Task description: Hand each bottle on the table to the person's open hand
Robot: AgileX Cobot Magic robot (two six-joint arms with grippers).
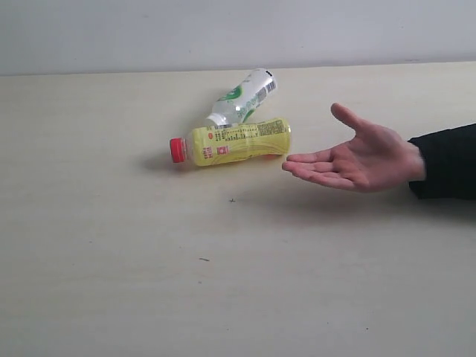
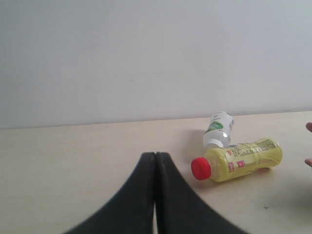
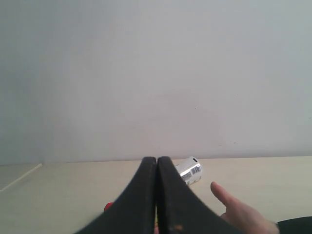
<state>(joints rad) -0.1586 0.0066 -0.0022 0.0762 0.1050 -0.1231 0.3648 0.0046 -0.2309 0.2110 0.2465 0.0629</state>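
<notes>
Left hand: two black fingers pressed flat together along a thin vertical seam, with nothing between them. The pair tapers to a rounded tip and widens toward the wrist, and it is aimed roughly level. Right hand: same form, with its black fingers closed tight against each other, empty, in a similar near-level pose. Neither arm shows in the exterior view.
</notes>
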